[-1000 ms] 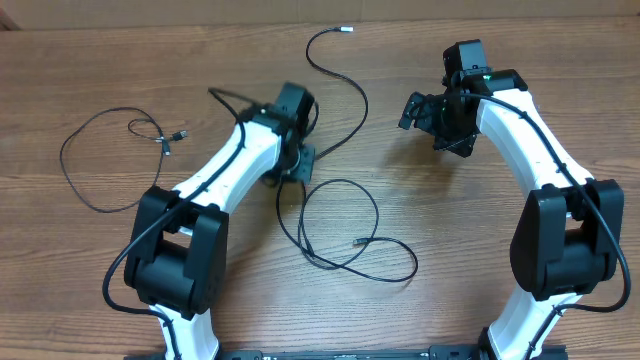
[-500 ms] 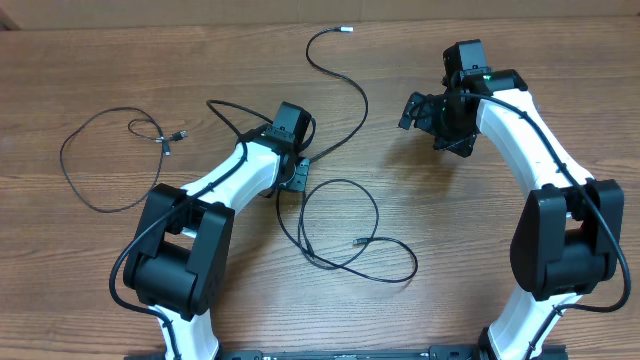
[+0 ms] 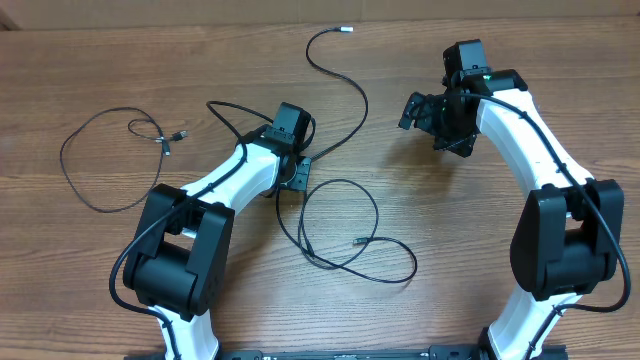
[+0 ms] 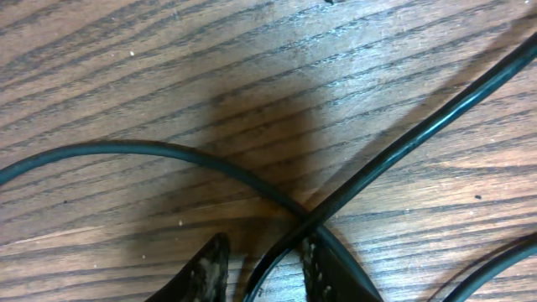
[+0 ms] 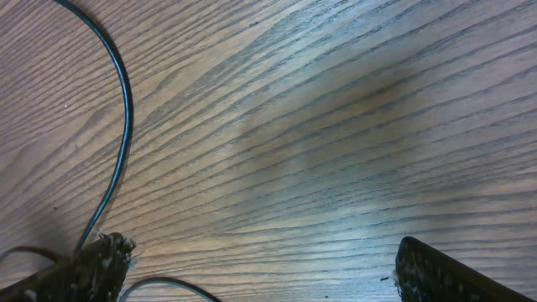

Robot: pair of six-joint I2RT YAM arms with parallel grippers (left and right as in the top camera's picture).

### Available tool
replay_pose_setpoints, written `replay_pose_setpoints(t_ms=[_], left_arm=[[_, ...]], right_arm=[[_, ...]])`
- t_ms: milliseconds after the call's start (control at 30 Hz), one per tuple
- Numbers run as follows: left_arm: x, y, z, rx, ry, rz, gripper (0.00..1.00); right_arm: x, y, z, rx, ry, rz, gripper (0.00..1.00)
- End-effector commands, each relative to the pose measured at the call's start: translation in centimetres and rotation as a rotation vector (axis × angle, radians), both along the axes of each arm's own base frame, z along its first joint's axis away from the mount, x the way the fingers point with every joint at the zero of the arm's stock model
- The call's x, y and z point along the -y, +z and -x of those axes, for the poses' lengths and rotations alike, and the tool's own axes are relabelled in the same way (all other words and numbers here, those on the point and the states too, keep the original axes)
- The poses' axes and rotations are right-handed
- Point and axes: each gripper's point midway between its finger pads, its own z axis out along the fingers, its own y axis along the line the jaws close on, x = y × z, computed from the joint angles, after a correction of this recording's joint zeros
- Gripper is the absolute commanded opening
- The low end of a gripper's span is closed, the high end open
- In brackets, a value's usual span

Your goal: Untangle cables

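Note:
Two thin black cables lie on the wooden table. One cable [image 3: 70, 170] forms a loose loop at the far left. The other cable [image 3: 345, 95] runs from a silvery tip at the back down into loops [image 3: 340, 225] in the middle. My left gripper [image 3: 296, 172] sits low over that cable where two strands cross [image 4: 306, 216]. Its jaws are slightly open, and a strand [image 4: 277, 260] passes loosely between the fingers [image 4: 205, 268]. My right gripper [image 3: 415, 110] hovers wide open over bare wood, with a cable strand [image 5: 124, 109] beside its left finger [image 5: 92, 268].
The left cable's plug ends [image 3: 170, 140] lie close together at the right edge of its loop. A small plug [image 3: 358, 241] rests within the middle loops. The arms' bases stand at the near edge, left [image 3: 175, 270] and right [image 3: 565, 250].
My left gripper has gone from shut to slightly open around the strand and shifted a little toward the near side. The right arm has not moved.

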Motion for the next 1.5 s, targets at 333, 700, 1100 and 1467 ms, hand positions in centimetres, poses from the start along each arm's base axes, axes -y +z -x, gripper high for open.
replay_pose_setpoints(t_ms=[333,700,1100,1467], left_arm=[[-0.1,-1.0,1.0,-0.035,-0.020,0.007,0.55],[1.4,-1.1,1.7,-0.074,-0.045,0.092,0.25],[0.6,-0.8,3.5,-0.159,-0.092,0.046,0.04],[1.8,5.1,4.5,-0.300,-0.086,0.088,0.04]], right_arm=[[-0.1,0.1,0.0,0.005,0.002,0.002,1.00],[-0.1,0.1,0.0,0.005,0.002,0.002,1.00],[-0.1,0.1,0.0,0.005,0.002,0.002,1.00],[-0.1,0.1,0.0,0.005,0.002,0.002,1.00]])
